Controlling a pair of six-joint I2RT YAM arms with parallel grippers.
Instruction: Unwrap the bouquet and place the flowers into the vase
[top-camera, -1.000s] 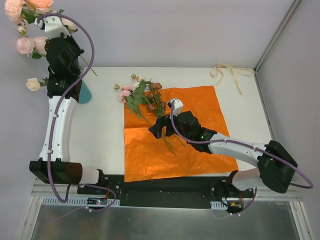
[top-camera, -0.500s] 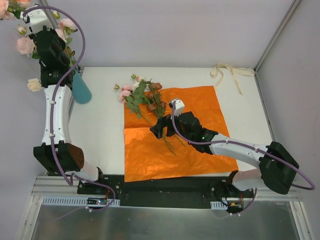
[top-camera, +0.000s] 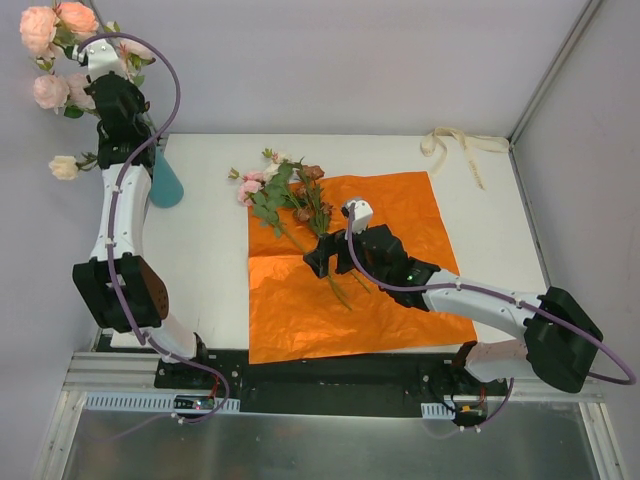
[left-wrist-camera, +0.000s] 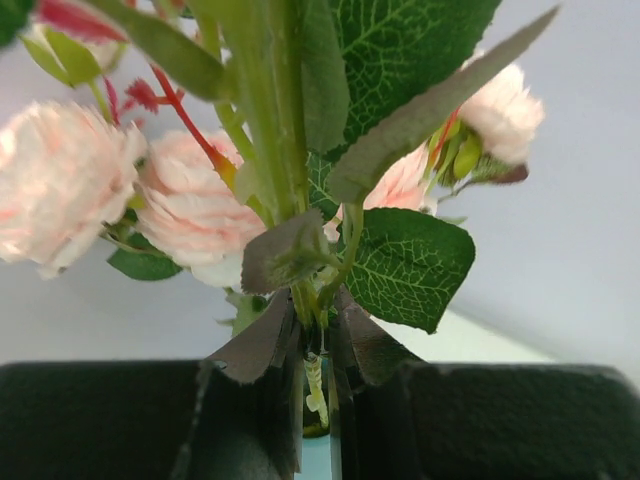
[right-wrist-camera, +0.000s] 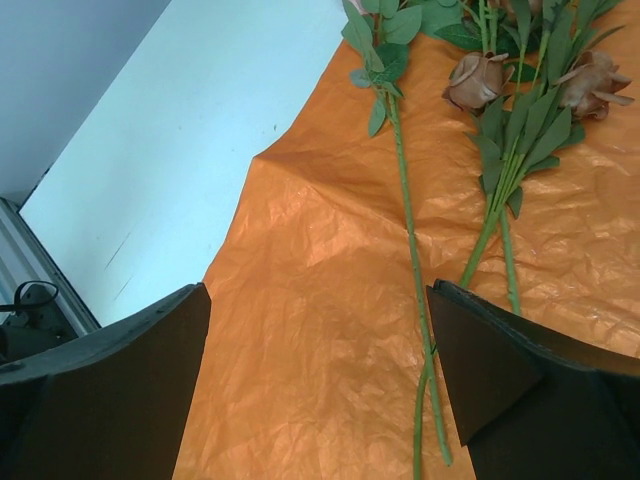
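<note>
**Left pincer grips pink roses over the far-left corner**

The left gripper (left-wrist-camera: 316, 335) is raised high above the far-left corner of the bench (top-camera: 205, 270), its fingers (left-wrist-camera: 255, 350) pressed together on the green stems of the flowers (top-camera: 48, 60), whose pink and cream heads spread above it. The teal vase (top-camera: 167, 188) stands below at the bench's left edge, near that corner, partly behind the arm. The right gripper (right-wrist-camera: 315, 300) hovers with jaws wide apart and empty over the orange paper (top-camera: 400, 215), which lies flat across the bench's middle. Beneath it lie the remaining stems (top-camera: 288, 195), with blooms toward the paper's far-left corner. A cream ribbon (top-camera: 455, 145) rests at the far-right corner
</note>
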